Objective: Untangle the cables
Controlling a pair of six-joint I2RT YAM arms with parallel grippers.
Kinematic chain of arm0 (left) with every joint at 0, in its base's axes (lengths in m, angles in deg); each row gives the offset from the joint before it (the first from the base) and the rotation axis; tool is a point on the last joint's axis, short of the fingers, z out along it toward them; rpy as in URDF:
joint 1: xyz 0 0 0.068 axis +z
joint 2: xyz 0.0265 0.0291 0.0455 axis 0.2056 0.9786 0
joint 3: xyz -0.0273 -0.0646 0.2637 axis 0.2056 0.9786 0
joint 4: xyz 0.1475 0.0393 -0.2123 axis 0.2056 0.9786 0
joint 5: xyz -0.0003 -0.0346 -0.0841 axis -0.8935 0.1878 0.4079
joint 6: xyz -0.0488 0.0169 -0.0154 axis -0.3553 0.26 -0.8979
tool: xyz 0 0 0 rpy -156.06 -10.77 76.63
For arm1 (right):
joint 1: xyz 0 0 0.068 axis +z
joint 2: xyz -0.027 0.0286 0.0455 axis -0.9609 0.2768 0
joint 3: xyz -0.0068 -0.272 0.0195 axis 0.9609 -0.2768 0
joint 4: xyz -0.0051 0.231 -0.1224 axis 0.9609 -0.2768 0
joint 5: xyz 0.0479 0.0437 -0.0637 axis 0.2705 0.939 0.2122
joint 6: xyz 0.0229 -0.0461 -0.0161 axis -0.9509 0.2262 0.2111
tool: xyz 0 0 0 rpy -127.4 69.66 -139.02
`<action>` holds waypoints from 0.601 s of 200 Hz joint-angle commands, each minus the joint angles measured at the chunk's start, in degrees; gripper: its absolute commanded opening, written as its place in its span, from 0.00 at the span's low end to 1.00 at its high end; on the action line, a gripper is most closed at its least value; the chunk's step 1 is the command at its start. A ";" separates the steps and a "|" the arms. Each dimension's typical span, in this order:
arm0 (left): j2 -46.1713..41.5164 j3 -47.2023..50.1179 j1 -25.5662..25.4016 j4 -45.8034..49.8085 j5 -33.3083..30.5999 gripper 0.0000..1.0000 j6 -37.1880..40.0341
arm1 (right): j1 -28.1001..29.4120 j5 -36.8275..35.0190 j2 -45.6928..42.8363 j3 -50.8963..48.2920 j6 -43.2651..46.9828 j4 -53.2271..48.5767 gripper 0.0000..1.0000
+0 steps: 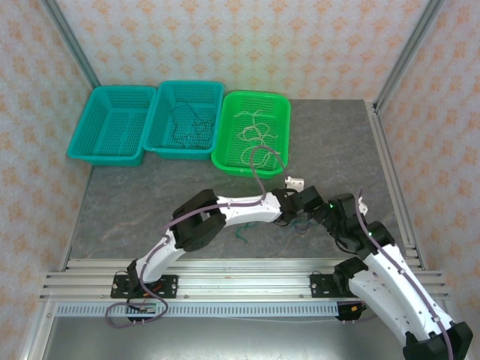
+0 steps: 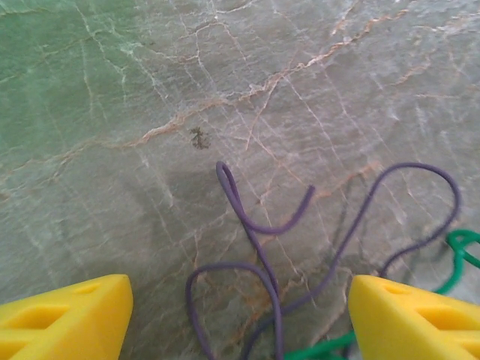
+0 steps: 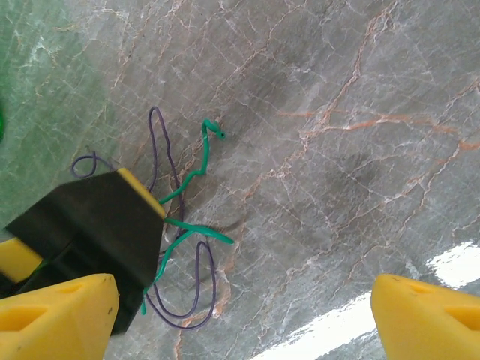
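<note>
On the surface (image 2: 337, 90) beneath our wide-spread left fingers (image 2: 67, 315) the purple cable (image 2: 238, 206) crosses the green cable (image 3: 205, 150); our right fingers (image 3: 427, 315) gape too, so we should pinch one strand only.

You're in a lab robot cell: aluminium posts (image 1: 69, 41) and wallpapered panels (image 1: 247, 37) enclose the marble-look table (image 1: 127, 202) beneath your jaws.

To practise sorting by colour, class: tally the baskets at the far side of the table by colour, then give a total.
Teal baskets: 2
Green basket: 1
Total: 3
</note>
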 commanded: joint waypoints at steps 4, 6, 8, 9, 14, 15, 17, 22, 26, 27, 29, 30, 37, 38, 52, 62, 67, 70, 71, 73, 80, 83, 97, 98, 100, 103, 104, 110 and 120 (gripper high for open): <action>2.35 -3.90 0.78 0.99 -1.05 0.72 -1.23 | -0.28 0.59 -1.38 -0.82 -1.06 0.02 0.87; 2.56 -4.15 0.78 1.09 -0.99 0.72 -1.17 | -0.27 0.64 -1.38 -0.81 -1.03 -0.03 0.87; 2.73 -4.28 0.78 1.18 -0.90 0.72 -1.13 | -0.26 0.76 -1.34 -0.81 -1.03 0.05 0.87; 2.83 -4.36 0.78 1.25 -0.89 0.71 -1.12 | -0.28 0.84 -1.32 -0.86 -1.03 0.05 0.87; 3.21 -4.72 0.84 1.44 -0.96 0.70 -1.22 | -0.27 1.04 -1.22 -0.90 -1.09 0.37 0.87; 3.29 -4.80 0.86 1.47 -0.96 0.70 -1.21 | -0.24 1.02 -1.22 -0.94 -1.10 0.43 0.87; 3.46 -4.86 0.87 1.49 -0.85 0.70 -1.25 | -0.23 1.14 -1.17 -1.00 -1.05 0.54 0.87; 3.74 -4.99 0.94 1.50 -0.80 0.68 -1.31 | -0.25 1.41 -1.08 -1.13 -0.95 0.93 0.87; 3.88 -5.10 1.03 1.43 -0.57 0.65 -1.36 | -0.25 1.56 -1.04 -1.29 -0.94 1.14 0.87; 3.93 -5.12 1.04 1.42 -0.55 0.65 -1.37 | -0.23 1.63 -1.04 -1.31 -0.94 1.21 0.87; 4.06 -5.14 1.06 1.39 -0.42 0.63 -1.44 | -0.28 1.75 -0.99 -1.44 -0.94 1.41 0.87; 4.06 -5.14 1.05 1.36 -0.34 0.62 -1.45 | -0.28 1.73 -0.97 -1.48 -0.94 1.48 0.87; 4.24 -5.22 1.16 1.27 -0.02 0.55 -1.80 | -0.22 2.04 -0.96 -1.77 -0.98 1.93 0.87; 4.29 -5.22 1.15 1.25 -0.01 0.54 -1.85 | -0.21 2.05 -0.95 -1.82 -1.00 1.96 0.87; 4.25 -4.99 1.35 0.87 0.78 0.35 -2.00 | -0.27 2.41 -0.71 -2.60 -1.51 3.07 0.87; 4.00 -5.01 1.40 0.97 1.39 0.23 -1.82 | -0.25 2.70 -0.77 -3.21 -2.23 4.34 0.87; 3.86 -4.89 1.37 0.97 1.57 0.19 -1.75 | -0.29 2.76 -0.66 -3.63 -2.76 5.08 0.88; 3.65 -4.76 1.39 1.02 1.75 0.17 -1.78 | -0.27 2.84 -0.67 -3.89 -3.12 5.56 0.88; 3.64 -4.78 1.35 0.99 1.80 0.16 -1.71 | -0.28 2.84 -0.68 -3.98 -3.17 5.66 0.88; 3.52 -4.66 1.38 0.98 1.90 0.14 -1.75 | -0.33 2.83 -0.62 -4.17 -3.54 5.95 0.88; 3.01 -4.35 1.42 1.02 2.19 0.09 -1.74 | -0.41 2.72 -0.43 -4.65 -4.32 6.93 0.88; 2.75 -4.09 1.48 0.90 2.33 0.07 -1.73 | -0.53 2.51 -0.20 -4.85 -4.69 7.28 0.88; 1.37 -2.78 1.49 0.46 3.13 0.00 -1.73 | -1.86 2.57 0.98 -5.81 -6.03 8.61 0.88; 1.27 -2.69 1.49 0.45 3.19 0.00 -1.73 | -2.00 2.67 1.07 -5.86 -6.03 8.77 0.88; 1.02 -2.55 1.53 0.45 3.31 0.00 -1.77 | -2.39 2.87 1.31 -5.96 -6.03 9.04 0.87; 0.66 -2.18 1.54 0.37 3.38 0.00 -1.81 | -2.99 3.36 1.68 -6.21 -5.93 9.54 0.87; 0.52 -2.08 1.60 0.36 3.45 0.00 -1.81 | -3.18 3.54 1.86 -6.28 -5.89 9.80 0.87; -0.27 -1.33 1.61 0.08 3.76 0.00 -1.89 | -4.56 4.94 2.62 -6.73 -5.68 11.13 0.87; -1.85 0.34 1.67 -0.87 4.41 0.00 -1.94 | -7.19 8.95 4.22 -7.54 -5.09 14.27 0.85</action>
